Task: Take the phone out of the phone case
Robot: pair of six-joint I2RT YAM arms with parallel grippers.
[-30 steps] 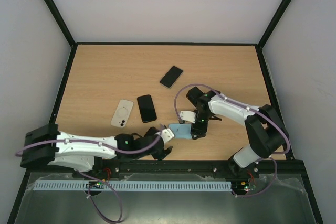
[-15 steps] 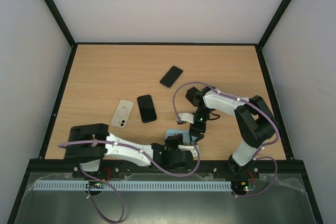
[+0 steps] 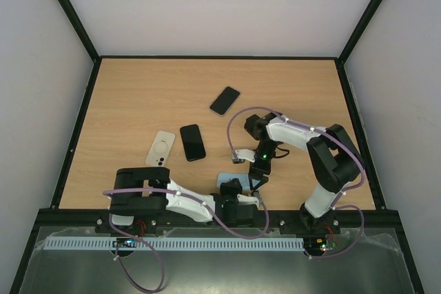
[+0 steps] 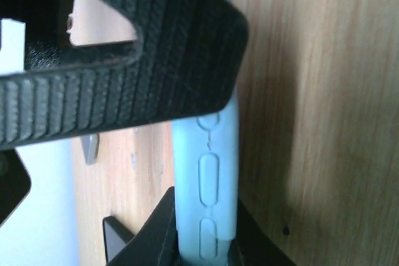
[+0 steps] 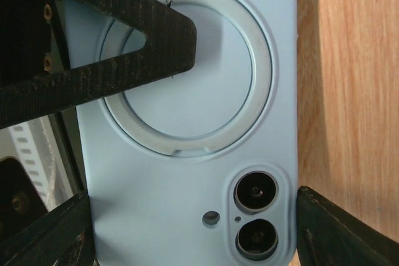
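A light blue phone case (image 3: 226,178) is held near the table's front, the phone inside it. Its two camera lenses (image 5: 256,192) show through the case's cutout, below a round ring on the back. My left gripper (image 3: 233,188) is shut on the case's narrow side edge (image 4: 206,172), which carries the button bumps. In the left wrist view its black fingers (image 4: 153,232) press both faces. My right gripper (image 5: 193,228) straddles the case (image 5: 187,172) across its width, with a finger against each long side, closed on it. In the top view the right gripper (image 3: 256,170) sits just right of the case.
A black phone (image 3: 192,142) and a beige case (image 3: 160,149) lie left of centre on the wooden table (image 3: 138,94). Another black phone (image 3: 224,100) lies farther back. The black front rail (image 3: 289,217) runs under my left wrist.
My left arm has swung right along the front edge, and its gripper has gone from open to shut on the case's edge. The right gripper has kept its hold, shifting slightly.
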